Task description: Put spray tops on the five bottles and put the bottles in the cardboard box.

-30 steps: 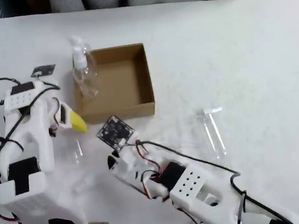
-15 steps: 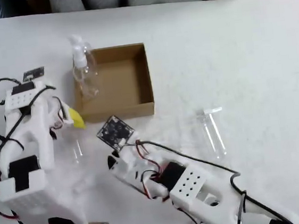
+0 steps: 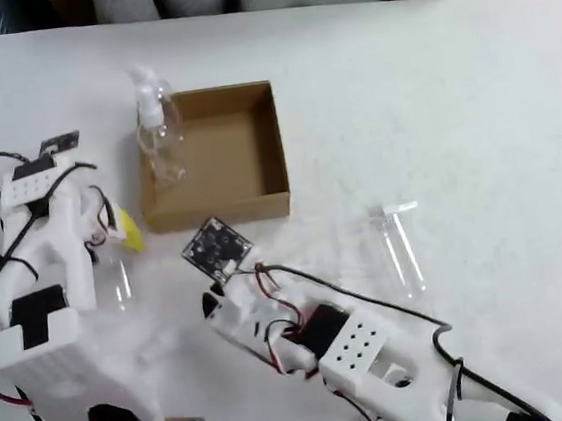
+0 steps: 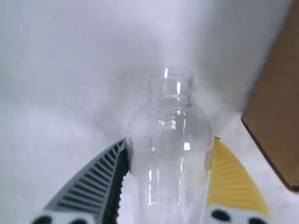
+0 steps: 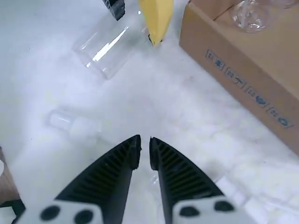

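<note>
Left gripper: grey and yellow jaws pinch a clear bottle on both flanks of its body, neck pointing away from the wrist. The threaded mouth is open, with no spray top on it. From above, this bottle sits by the left arm, just off the near-left corner of the cardboard box. Can't tell if it is lifted or resting on the table.

Right gripper: black jaws pressed nearly together, nothing between them, low over the table near the box wall. Ahead of it lies a small clear piece, possibly a spray top, hard to tell. The held bottle is beyond that.

Two topped bottles stand in the box against its left wall. Another bottle lies on the table well right of the box; top fitted or not, unclear.

Step, as I judge it: holding an uncapped bottle ready for its top. Task looks early, two bottles boxed. Next move calls for the right jaws to spread, grab a spray top and line its tube up with the open neck while the left keeps the bottle steady.
</note>
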{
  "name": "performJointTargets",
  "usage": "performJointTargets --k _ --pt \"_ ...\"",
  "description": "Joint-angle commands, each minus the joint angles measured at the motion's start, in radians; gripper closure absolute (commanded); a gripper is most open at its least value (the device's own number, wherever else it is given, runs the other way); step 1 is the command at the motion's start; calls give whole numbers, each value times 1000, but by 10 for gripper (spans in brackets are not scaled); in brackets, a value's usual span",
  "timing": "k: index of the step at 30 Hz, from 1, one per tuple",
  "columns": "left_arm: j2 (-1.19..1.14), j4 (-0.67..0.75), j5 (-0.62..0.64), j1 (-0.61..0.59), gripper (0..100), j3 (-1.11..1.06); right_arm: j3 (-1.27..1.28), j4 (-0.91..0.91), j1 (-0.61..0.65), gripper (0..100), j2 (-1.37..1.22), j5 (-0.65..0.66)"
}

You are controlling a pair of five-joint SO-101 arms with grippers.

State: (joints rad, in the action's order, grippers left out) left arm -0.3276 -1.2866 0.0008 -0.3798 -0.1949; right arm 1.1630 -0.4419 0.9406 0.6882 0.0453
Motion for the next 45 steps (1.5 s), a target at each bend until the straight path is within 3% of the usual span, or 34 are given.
performJointTargets --k 1,6,11,18,26,30,38,45 --pt "10 41 -46 4 717 49 -8 -4 -8 982 25 5" --pt "10 46 28 4 607 49 -8 -4 -8 982 25 5" --pt "1 133 32 1 649 43 -8 -4 -8 982 25 5" --pt "1 138 32 4 695 40 -8 -4 -8 982 25 5" --pt "-1 166 18 16 991 -6 -8 -4 -8 982 25 5" --pt "8 158 -49 30 984 -12 -8 -4 -8 982 25 5" --pt "111 117 -60 22 980 -12 8 -4 -1 982 27 5" --pt "335 86 -60 -119 980 5 15 -81 119 980 36 34"
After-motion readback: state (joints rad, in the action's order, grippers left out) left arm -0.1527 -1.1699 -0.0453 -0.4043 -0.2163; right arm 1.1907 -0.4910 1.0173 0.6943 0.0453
